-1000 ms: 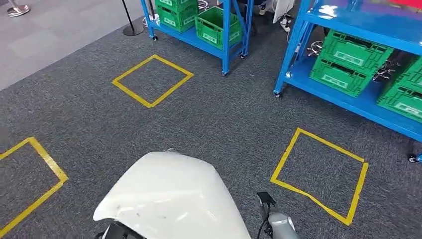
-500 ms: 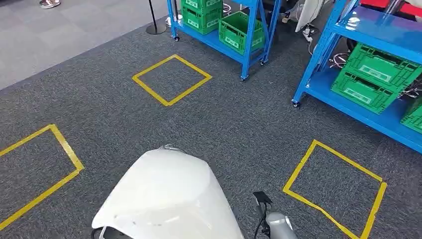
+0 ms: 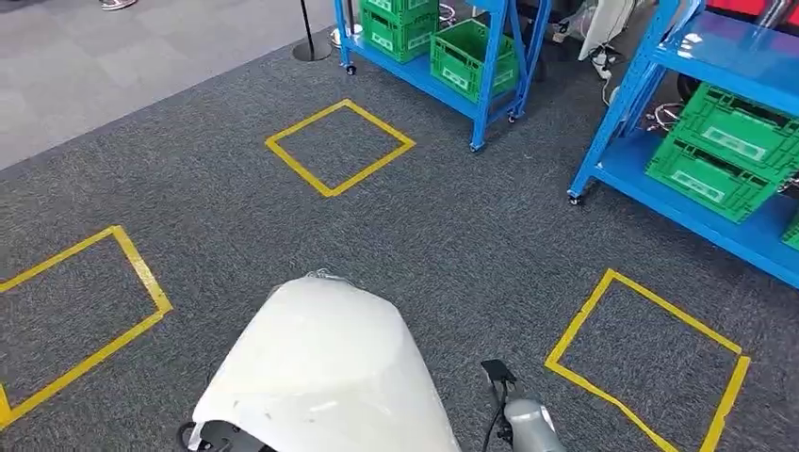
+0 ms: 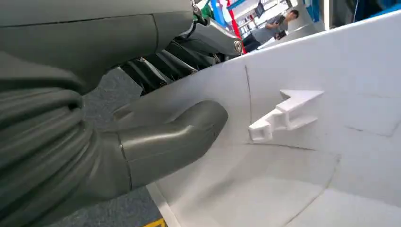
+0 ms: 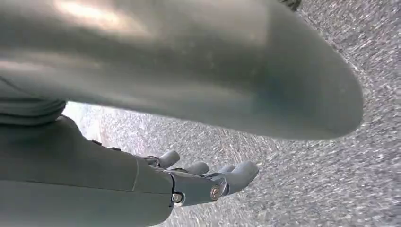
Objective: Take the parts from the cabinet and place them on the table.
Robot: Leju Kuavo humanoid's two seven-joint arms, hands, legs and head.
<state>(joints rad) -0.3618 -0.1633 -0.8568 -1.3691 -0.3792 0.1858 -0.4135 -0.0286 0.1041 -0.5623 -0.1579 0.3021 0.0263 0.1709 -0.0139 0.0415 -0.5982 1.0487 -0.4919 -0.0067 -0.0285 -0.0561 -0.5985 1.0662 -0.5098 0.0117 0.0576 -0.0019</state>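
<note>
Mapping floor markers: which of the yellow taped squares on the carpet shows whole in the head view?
The far square, in front of the left blue rack. The left square and right square are cut off by the picture's edges.

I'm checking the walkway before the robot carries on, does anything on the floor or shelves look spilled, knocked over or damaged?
Nothing stands out. The green crates sit squarely on the blue shelves, and the left hand holds the white part.

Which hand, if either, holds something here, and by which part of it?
The left hand holds the large white curved shell part by its rim, thumb on the inner face. The right hand holds nothing.
</note>
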